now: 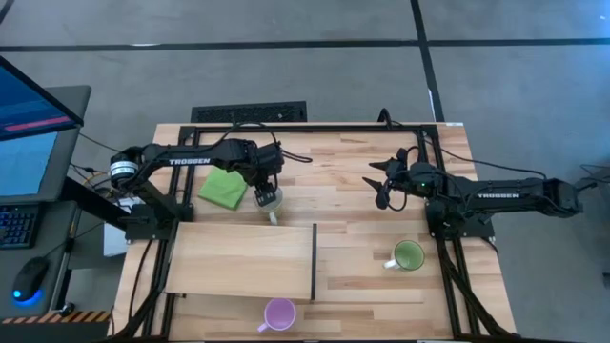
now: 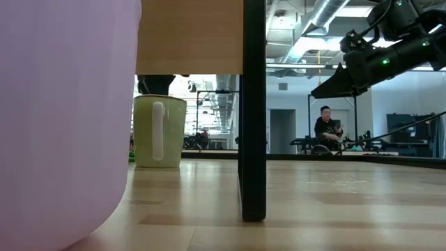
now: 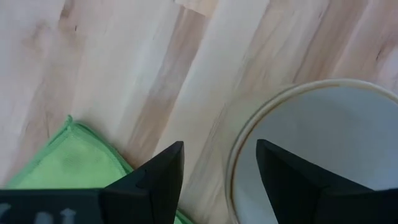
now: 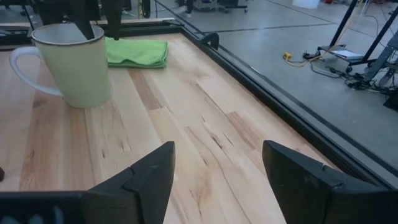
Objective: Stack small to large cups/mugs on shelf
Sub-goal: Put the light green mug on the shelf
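Now my left gripper (image 3: 217,180), jaws half open, straddles the cream mug's (image 3: 323,149) rim: rigid, glazed, probably slick, best pinched at the wall

Wooden desk (image 1: 362,191) is seen carrying a pale board (image 1: 238,259), green cloth (image 1: 223,188), white mug (image 1: 270,201), green mug (image 1: 408,255) and purple mug (image 1: 279,313), mugs set well apart.
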{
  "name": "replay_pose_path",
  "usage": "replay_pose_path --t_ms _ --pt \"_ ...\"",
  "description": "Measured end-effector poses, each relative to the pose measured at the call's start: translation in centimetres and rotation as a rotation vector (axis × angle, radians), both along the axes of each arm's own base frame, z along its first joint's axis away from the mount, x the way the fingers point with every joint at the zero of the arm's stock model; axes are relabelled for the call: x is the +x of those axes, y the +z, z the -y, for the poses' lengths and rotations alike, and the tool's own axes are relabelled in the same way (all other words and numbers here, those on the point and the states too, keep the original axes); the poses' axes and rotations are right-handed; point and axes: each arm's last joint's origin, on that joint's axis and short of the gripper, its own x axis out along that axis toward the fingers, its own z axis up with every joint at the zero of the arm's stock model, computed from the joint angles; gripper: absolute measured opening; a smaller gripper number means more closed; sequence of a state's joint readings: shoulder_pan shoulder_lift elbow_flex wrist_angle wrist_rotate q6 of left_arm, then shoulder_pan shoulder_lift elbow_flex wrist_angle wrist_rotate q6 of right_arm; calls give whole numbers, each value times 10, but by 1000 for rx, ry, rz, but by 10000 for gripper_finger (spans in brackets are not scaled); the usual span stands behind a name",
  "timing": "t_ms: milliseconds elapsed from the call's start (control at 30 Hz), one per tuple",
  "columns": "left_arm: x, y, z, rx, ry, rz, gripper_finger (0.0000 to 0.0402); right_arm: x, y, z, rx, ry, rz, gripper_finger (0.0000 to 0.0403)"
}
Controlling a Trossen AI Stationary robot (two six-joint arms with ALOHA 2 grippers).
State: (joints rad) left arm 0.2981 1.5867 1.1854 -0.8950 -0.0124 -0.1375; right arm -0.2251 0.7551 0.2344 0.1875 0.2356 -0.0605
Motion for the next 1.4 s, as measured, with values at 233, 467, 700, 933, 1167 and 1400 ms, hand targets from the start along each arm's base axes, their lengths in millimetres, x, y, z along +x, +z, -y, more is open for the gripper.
replay_pose_path --t_ms 233,467,700,933,1167,1400 --pt "-1 0 0 -11 27 -11 193 0 0 0 6 -2 3 265" --pt "0 0 0 -1 5 -3 193 0 0 0 7 -2 3 265" --pt "0 0 0 -4 23 5 193 0 0 0 7 -2 4 265" --pt "1 0 1 -4 21 6 193 0 0 0 7 -2 4 265" --pt "1 0 1 -5 20 6 193 0 0 0 7 -2 4 265" --pt "0 0 1 -8 21 -2 154 0 0 0 7 -2 4 265"
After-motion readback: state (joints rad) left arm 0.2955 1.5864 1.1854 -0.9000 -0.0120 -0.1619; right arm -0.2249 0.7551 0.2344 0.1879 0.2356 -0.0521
